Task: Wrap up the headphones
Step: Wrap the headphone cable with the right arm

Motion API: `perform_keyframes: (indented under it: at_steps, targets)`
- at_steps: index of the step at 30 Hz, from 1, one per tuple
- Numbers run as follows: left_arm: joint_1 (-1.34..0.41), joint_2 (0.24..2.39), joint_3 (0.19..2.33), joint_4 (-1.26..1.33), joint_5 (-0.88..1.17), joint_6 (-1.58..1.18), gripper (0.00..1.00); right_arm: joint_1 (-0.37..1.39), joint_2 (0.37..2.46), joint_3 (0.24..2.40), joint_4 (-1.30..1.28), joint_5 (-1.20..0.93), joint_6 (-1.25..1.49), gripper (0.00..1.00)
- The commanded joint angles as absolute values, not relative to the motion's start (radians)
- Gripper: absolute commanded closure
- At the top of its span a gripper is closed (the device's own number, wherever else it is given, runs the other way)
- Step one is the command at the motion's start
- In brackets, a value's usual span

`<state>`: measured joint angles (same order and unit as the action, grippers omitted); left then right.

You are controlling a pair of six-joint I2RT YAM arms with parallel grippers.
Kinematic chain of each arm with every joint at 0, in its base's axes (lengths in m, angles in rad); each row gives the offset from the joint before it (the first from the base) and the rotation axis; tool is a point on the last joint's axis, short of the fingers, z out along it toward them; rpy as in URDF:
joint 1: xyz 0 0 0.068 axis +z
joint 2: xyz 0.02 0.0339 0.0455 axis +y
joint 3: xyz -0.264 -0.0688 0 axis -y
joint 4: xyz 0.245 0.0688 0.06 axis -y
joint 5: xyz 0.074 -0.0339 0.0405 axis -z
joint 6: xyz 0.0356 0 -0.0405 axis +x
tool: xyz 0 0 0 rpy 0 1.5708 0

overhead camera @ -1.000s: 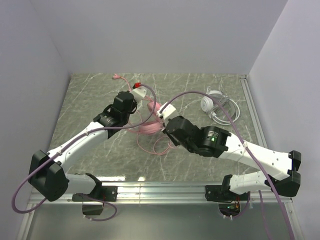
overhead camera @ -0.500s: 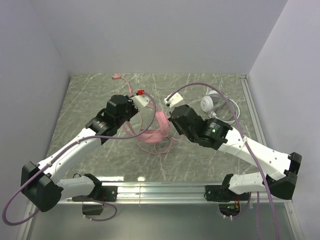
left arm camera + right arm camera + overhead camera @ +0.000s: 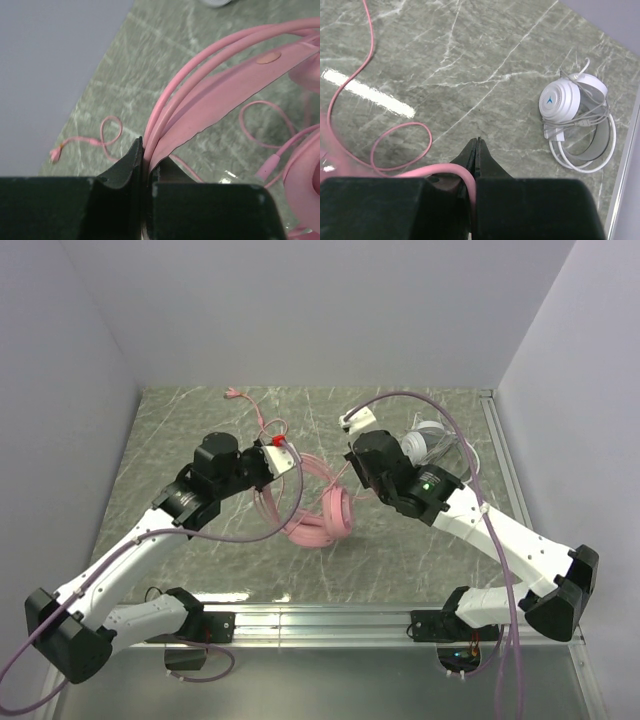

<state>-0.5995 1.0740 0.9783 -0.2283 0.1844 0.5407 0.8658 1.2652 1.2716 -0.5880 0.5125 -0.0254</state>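
Left jaws clamp the pink headset [image 3: 322,522] by its headband [image 3: 225,95] plus 2 cord strands. Right jaws seemingly pinch the cord [image 3: 447,169]. The cord looks limp and light; the band is stiffer and the safer hold.

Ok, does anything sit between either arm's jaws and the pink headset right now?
Nothing visible does. The left gripper is shut on the band of the pink headset, the right gripper on its cord. The white headset lies apart, off to the right.
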Motion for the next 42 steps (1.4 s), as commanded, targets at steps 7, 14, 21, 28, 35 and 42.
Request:
perform_keyframes:
  at_steps: [7, 14, 21, 28, 35, 42]
  targets:
    - [-0.601, 0.977, 0.985, -0.285, 0.642, 0.627, 1.0, 0.798, 1.218, 1.177, -0.382, 0.571, -0.012, 1.0]
    - [-0.598, 0.943, 1.006, -0.315, 0.816, 0.623, 1.0, 0.778, 1.181, 1.1, -0.299, 0.594, -0.026, 1.0]
    - [-0.6, 0.934, 1.028, -0.266, 0.874, 0.511, 1.0, 0.752, 1.126, 1.002, -0.181, 0.519, -0.029, 1.0]
    - [-0.6, 0.933, 1.072, -0.161, 0.856, 0.16, 1.0, 0.716, 1.092, 0.901, -0.037, 0.398, -0.032, 1.0]
    - [-0.6, 0.947, 1.147, -0.203, 0.884, -0.05, 1.0, 0.696, 1.1, 0.848, 0.055, 0.299, -0.003, 1.0]
    - [-0.6, 0.905, 1.137, -0.187, 0.795, -0.193, 1.0, 0.678, 1.117, 0.818, 0.117, 0.235, 0.028, 1.0]
